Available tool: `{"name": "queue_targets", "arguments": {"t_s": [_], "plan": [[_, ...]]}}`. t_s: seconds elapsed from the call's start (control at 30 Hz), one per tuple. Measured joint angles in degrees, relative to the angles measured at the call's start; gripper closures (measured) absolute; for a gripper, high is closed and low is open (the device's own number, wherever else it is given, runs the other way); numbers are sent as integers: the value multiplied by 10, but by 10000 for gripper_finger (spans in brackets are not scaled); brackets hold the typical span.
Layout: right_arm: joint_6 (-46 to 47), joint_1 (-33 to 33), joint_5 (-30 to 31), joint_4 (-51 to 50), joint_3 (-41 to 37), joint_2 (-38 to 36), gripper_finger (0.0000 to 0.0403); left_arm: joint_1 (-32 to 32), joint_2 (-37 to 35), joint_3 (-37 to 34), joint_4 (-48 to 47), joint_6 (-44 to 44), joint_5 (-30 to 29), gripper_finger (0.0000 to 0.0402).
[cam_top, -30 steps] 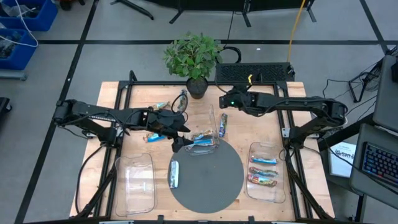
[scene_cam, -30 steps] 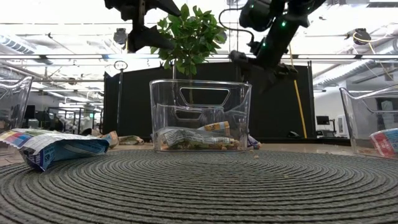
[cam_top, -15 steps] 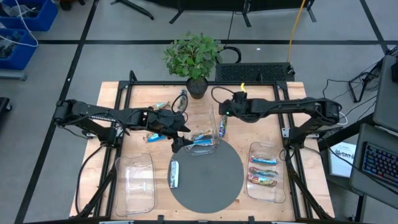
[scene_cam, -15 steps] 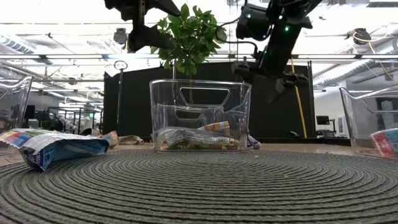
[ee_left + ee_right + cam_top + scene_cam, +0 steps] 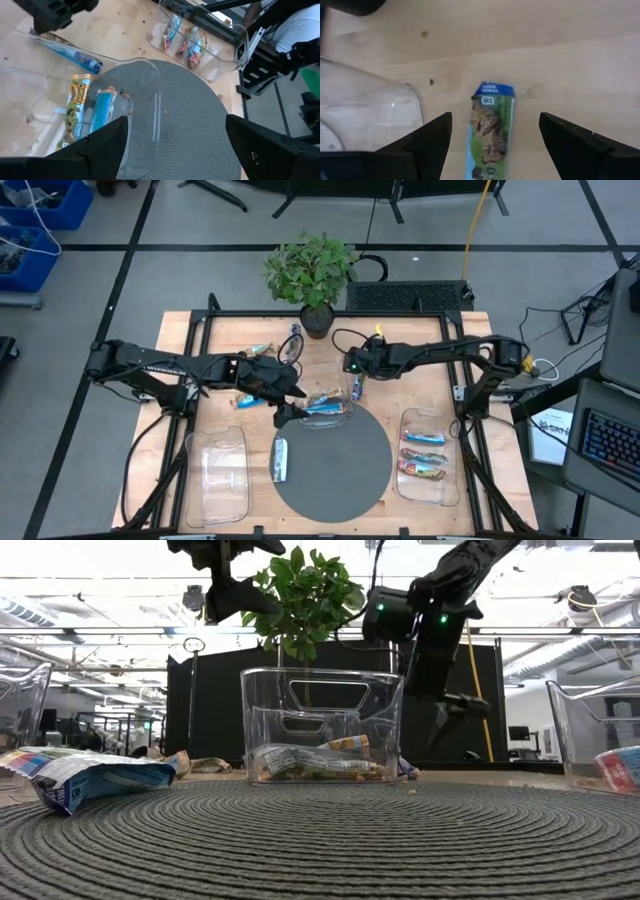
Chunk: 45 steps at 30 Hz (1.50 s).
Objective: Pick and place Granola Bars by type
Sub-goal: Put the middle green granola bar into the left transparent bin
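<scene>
The right tool [image 5: 492, 137] hangs wide open, holding nothing, directly above a blue-green granola bar [image 5: 489, 130] on the desk [image 5: 560, 60], just beside the clear tray [image 5: 365, 110]. The left tool [image 5: 172, 145], also spread and empty, hovers over that tray, where more bars [image 5: 80, 107] lie.

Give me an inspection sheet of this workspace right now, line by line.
Surface: wooden table, round grey mat.
Job's things: granola bars in the right tray and middle tray; several bars on bare wood, one on the mat; left tray holds none.
Clutter: potted plant.
Grippers: right gripper open, over a blue bar; left gripper open, above the middle tray.
Cables: black cables along the frame.
Surroundings: keyboard, blue bin.
</scene>
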Motion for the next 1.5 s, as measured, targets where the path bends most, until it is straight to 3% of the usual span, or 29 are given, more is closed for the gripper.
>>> {"name": "queue_targets", "arguments": {"t_s": [0.43,0.73,1.0,1.5], "plan": [[42,-1,-41,53,0,57,113,0,0,0,0,2,41,62],[40,-5,-53,70,0,64,151,0,0,0,0,7,57,62],[27,-5,-55,70,0,64,209,0,0,0,0,7,58,62],[20,-4,-42,69,0,65,357,1,0,0,1,6,58,62]]}}
